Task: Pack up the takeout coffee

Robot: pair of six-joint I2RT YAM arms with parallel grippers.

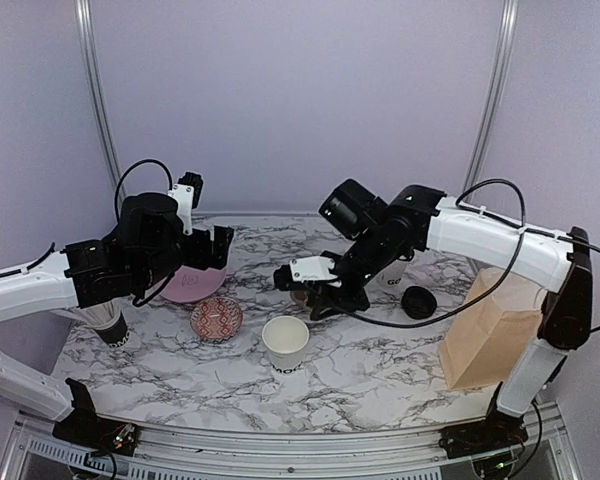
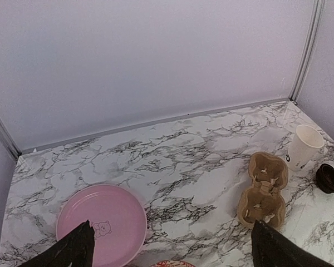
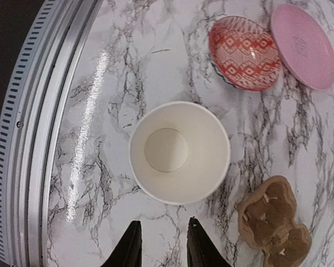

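One lidless white paper cup (image 1: 285,341) stands upright near the table's middle front; from above its empty inside (image 3: 179,151) shows. My right gripper (image 1: 322,300) (image 3: 162,247) hovers just behind it, jaws parted a little, nothing between them. A second lidless white cup (image 2: 303,146) stands at the back right, mostly hidden behind the right arm in the top view. A black lid (image 1: 418,301) (image 2: 328,178) lies on the table beside it. My left gripper (image 1: 218,250) (image 2: 172,253) hangs wide open over the pink plate's near edge, holding nothing.
A brown pulp cup tray (image 2: 263,189) (image 3: 273,222) lies under the right gripper. A pink plate (image 1: 190,285) (image 2: 100,222) and a red patterned bowl (image 1: 216,318) (image 3: 245,53) sit left of centre. A brown paper bag (image 1: 485,335) stands at the right. Another cup (image 1: 112,326) is partly hidden under the left arm.
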